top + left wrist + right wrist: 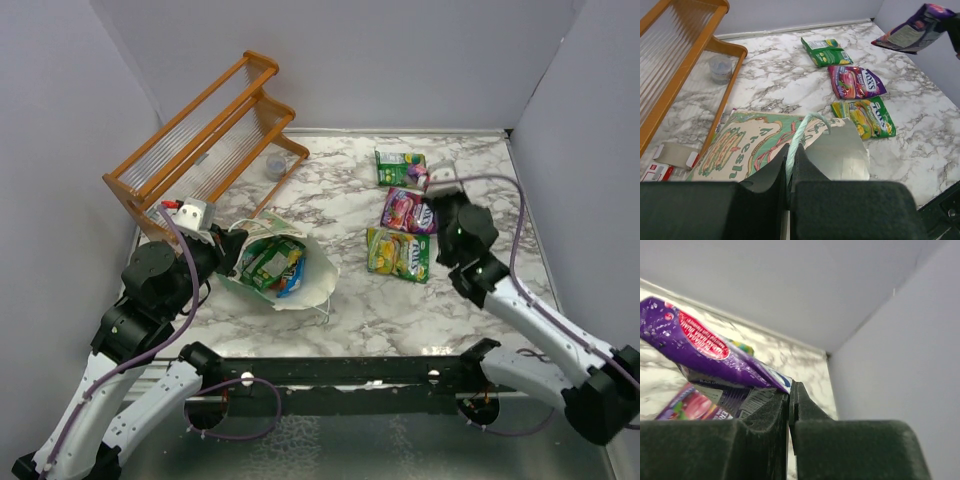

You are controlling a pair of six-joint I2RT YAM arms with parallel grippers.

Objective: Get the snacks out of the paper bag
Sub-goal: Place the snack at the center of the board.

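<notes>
The pale-green paper bag [318,268] lies on its side at the left, mouth open toward the camera, with green and blue snacks [272,262] inside. My left gripper [232,250] is shut on the bag's string handle [805,125], above the printed bag [750,145]. My right gripper [437,190] hangs above the table at the back right, shut on the corner of a purple packet [705,347]. That purple packet [912,30] also shows in the left wrist view. On the marble lie a green packet [400,165], a pink-purple one [408,211] and a yellow-green one [398,252].
An orange wooden rack [205,140] stands at the back left with a small clear cup [275,165] by its foot. A small white and red box [195,213] sits near the rack's front end. Grey walls close in the table on three sides.
</notes>
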